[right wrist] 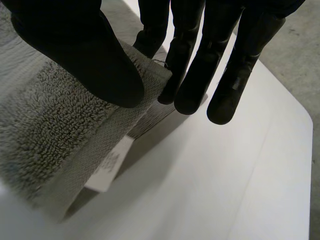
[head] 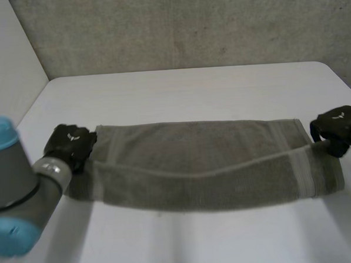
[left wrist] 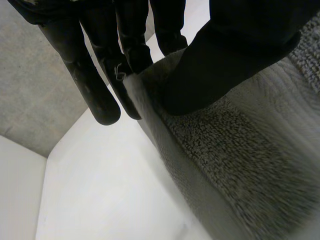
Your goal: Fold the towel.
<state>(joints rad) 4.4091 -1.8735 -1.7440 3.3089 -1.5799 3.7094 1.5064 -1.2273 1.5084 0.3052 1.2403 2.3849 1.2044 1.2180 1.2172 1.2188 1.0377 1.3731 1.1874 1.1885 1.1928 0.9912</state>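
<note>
**Both hands pinch the ends of a half-folded towel**

The grey-green towel (head: pixel 201 165) lies lengthwise across the middle of the white table (head: pixel 191 89), one long layer doubled over another, with its upper edge sagging toward the near side.

The left hand (head: pixel 70 146) is at the towel's left end, holding a corner of the lifted edge. In the left wrist view its thumb presses down on the pile while the fingers (left wrist: pixel 95 85) sit behind the edge, clamping the cloth.

The right hand (head: pixel 337 126) is at the right end, also holding a corner of the lifted edge. There the thumb lies on top and the fingers (right wrist: pixel 195 75) close against the lifted edge. A white label (right wrist: pixel 110 167) shows beneath that raised end.
</note>
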